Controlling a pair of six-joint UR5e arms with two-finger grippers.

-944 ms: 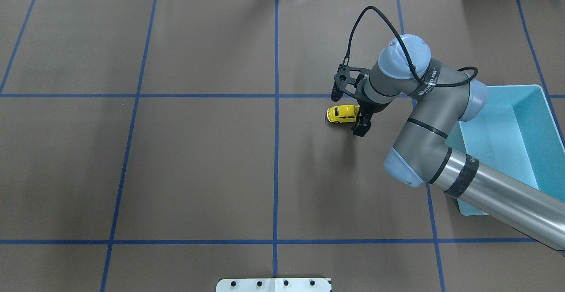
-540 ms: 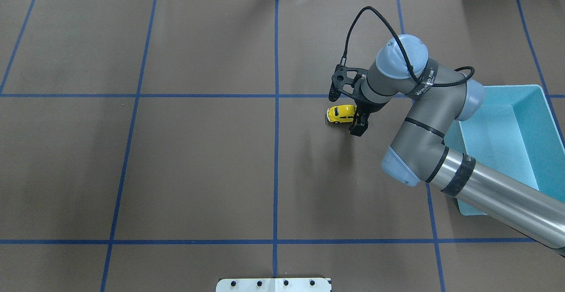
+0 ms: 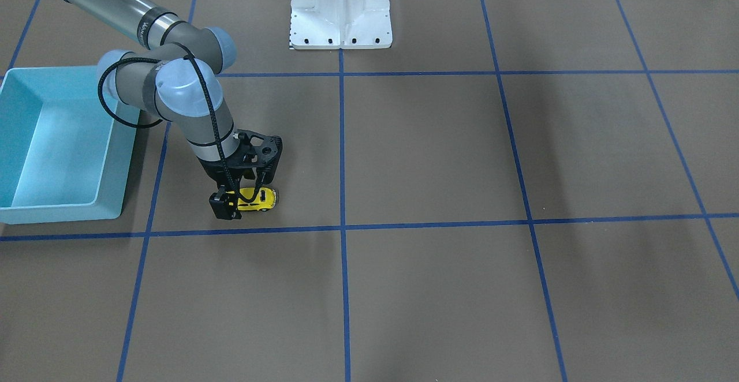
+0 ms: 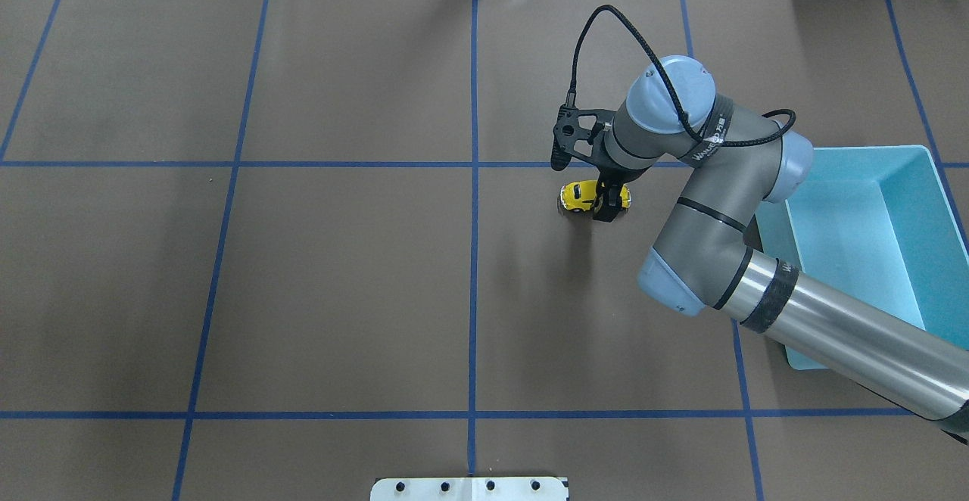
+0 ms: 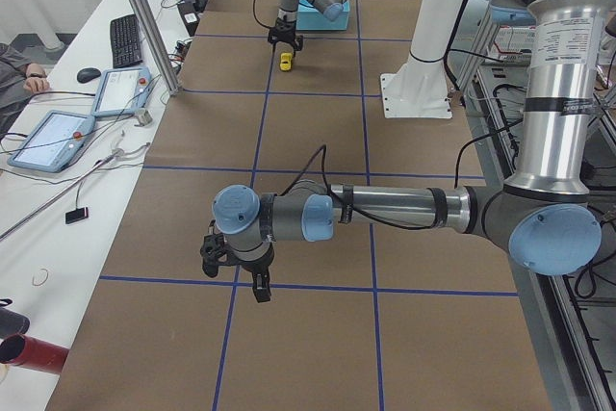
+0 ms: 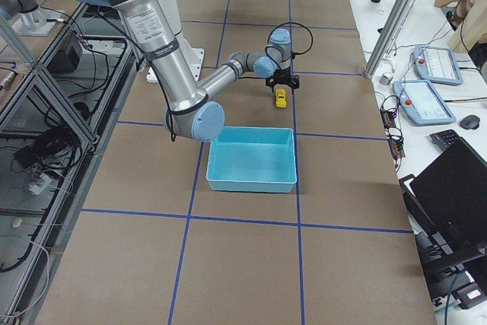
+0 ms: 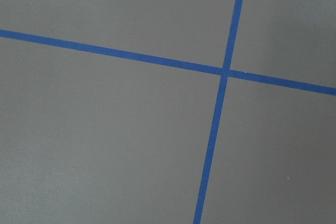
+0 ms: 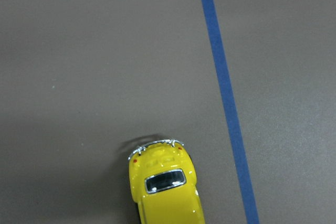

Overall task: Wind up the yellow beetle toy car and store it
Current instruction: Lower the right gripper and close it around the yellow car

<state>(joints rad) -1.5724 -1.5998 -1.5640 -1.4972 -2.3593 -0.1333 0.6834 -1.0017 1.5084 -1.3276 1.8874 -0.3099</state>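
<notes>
Right arm (image 4: 719,206) stretched forward, elbow bent, right gripper (image 4: 606,198) pointing straight down, jaws apart; left arm (image 5: 385,207) held raised, left gripper (image 5: 252,286) pointing down (its jaws unreadable)

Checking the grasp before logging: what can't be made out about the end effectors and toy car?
Right end effector: grip on the yellow beetle toy car unclear; overhead view, its wrist hides one finger.
Left end effector: jaws unreadable, open or closed.
Car's far end: right wrist view, cut off by the bottom edge.
</notes>
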